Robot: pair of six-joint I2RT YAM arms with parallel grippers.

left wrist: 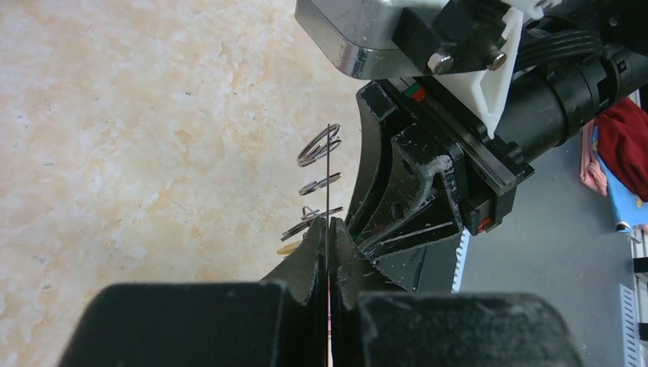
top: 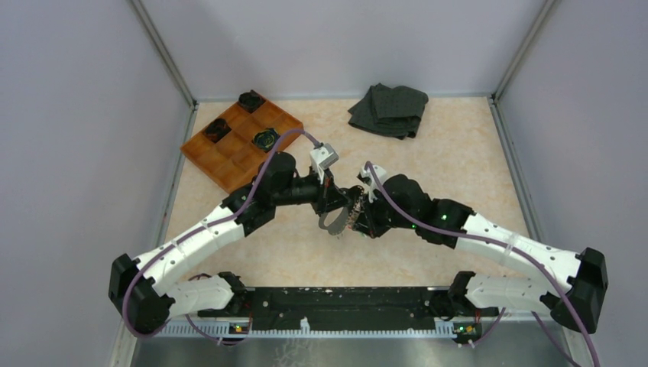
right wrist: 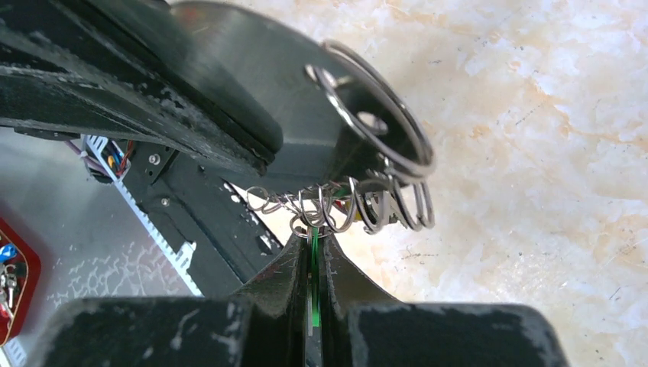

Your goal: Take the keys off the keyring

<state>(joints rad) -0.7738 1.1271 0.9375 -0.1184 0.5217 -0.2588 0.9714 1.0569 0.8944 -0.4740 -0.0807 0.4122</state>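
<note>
Metal loop and attached pieces are held between both arms near the middle of the surface (top: pixel 458 153), apparently lifted off it.

1. Left claw (left wrist: pixel 327 229): fingers pressed together, pinching a thin flat plate seen edge-on, judged to be the keyring (right wrist: pixel 416 126). In the left wrist view this plate runs straight toward 12 o'clock from the fingertips.
2. Right claw (right wrist: pixel 313 233): fingers pressed together, pinching into the cluster of the keys (right wrist: pixel 336 206). Which single piece is gripped cannot be determined.
3. In the right wrist view, the keyring stands at 11 to 12 o'clock from the fingertips, with the small grey pieces strung in a row directly below it.

Task progress, as a judgement: early stage. Every small piece visible appears hung on the plate, and no detached key shows in any view. Separation of each key is outstanding.

Orange tray (top: pixel 229 164) at 11 o'clock and dark cloth (top: pixel 388 109) at 1 o'clock in the top view lie well apart from the work.
</note>
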